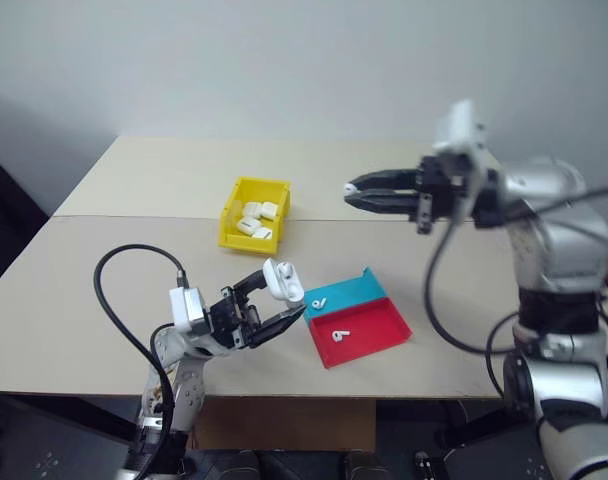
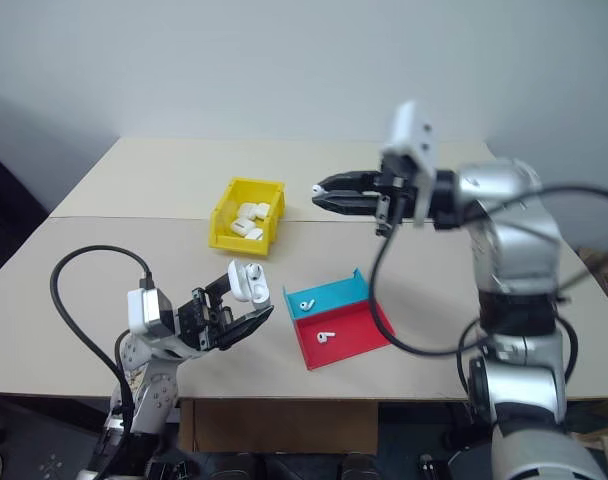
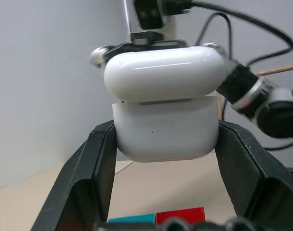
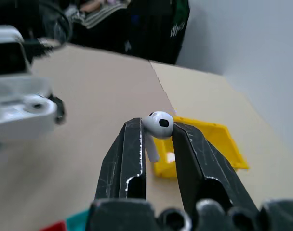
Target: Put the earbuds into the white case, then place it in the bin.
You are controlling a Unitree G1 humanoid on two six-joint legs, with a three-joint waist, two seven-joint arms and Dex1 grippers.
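Head stereo pair high over table (image 1: 104, 300), wrist cameras close along each tool, sharing yellow bin (image 4: 219, 139)

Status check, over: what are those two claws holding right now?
Left gripper clamps white case, lid open. Right gripper pinches an earbud, raised over the table.

The robot has 2 arms of silver-grey metal with black joints and bands. The right arm (image 1: 544, 230) is thick, built of rounded shiny segments, with a white boxy camera block on its wrist. The left arm (image 1: 184, 350) is slimmer and carries a similar white block. Black cables loop off both wrists. Each arm ends in a gripper, left (image 1: 274, 310) and right (image 1: 359, 192), of 2 long black fingers (image 4: 129, 159), scuffed and flat-sided.
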